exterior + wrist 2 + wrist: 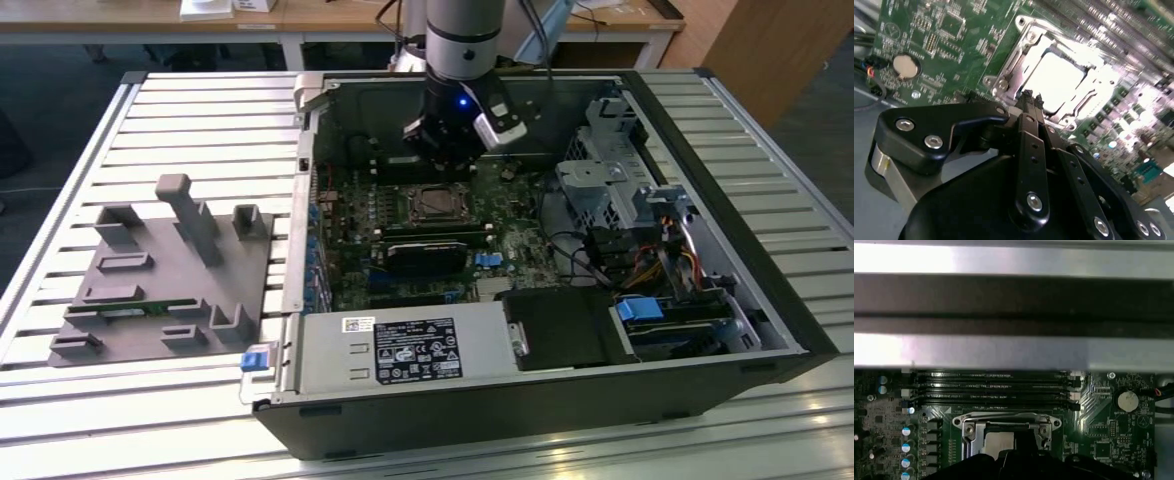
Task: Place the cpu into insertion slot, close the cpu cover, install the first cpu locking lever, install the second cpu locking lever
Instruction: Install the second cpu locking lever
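The cpu (1059, 80) shows its pale silvery face inside the insertion slot (438, 203) on the green motherboard. The cpu cover (1021, 37) lies flat around the cpu as a metal frame; in the first wrist view the cover (1004, 418) rims the cpu (998, 444). My gripper (1031, 97) hangs just above the socket's edge, its two thin black fingers pressed together with nothing between them. In the exterior view the gripper (446, 165) stands over the slot's far side inside the open computer case. The locking levers cannot be made out clearly.
Long black memory slots (994, 385) run beside the socket, and a coin battery (904, 66) sits nearby. A black card (427, 256), a power supply (387, 350) and drive cages (614, 180) crowd the case. A grey fixture block (167, 275) rests at the exterior view's left.
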Robot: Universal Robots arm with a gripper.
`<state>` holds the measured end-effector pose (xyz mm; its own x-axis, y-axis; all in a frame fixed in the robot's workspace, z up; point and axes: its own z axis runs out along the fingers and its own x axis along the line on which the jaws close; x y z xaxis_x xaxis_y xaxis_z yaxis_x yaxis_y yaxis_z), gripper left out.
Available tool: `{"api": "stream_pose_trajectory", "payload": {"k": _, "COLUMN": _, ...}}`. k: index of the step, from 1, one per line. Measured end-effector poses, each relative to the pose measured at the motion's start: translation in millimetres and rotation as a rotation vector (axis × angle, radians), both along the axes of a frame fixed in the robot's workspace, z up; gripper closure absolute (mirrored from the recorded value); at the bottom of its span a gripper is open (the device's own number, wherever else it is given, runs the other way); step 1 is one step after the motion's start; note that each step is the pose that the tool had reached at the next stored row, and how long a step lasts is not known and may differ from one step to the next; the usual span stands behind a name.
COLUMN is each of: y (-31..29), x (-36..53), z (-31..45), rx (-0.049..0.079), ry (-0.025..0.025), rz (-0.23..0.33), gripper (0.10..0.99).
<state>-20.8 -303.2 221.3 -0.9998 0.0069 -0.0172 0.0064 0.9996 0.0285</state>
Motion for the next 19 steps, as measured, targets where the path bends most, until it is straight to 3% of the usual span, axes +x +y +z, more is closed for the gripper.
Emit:
{"api": "stream_pose_trajectory", "payload": {"k": 5, "y": -11.4, "x": -0.2, "z": 0.0, "rx": 0.0, "ry": 0.0, "rz": 0.0, "gripper": 0.98}}
{"api": "stream_pose_trajectory", "payload": {"k": 9, "y": -12.6, "x": -0.3, "z": 1.9, "rx": 0.0, "ry": 0.0, "rz": 0.0, "gripper": 0.98}}
{"api": "stream_pose_trajectory", "payload": {"k": 14, "y": -13.0, "x": -0.2, "z": 11.5, "rx": 0.0, "ry": 0.0, "rz": 0.0, "gripper": 0.98}}
{"api": "stream_pose_trajectory", "payload": {"k": 19, "y": -23.4, "x": -0.2, "z": 11.5, "rx": 0.0, "ry": 0.0, "rz": 0.0, "gripper": 0.98}}
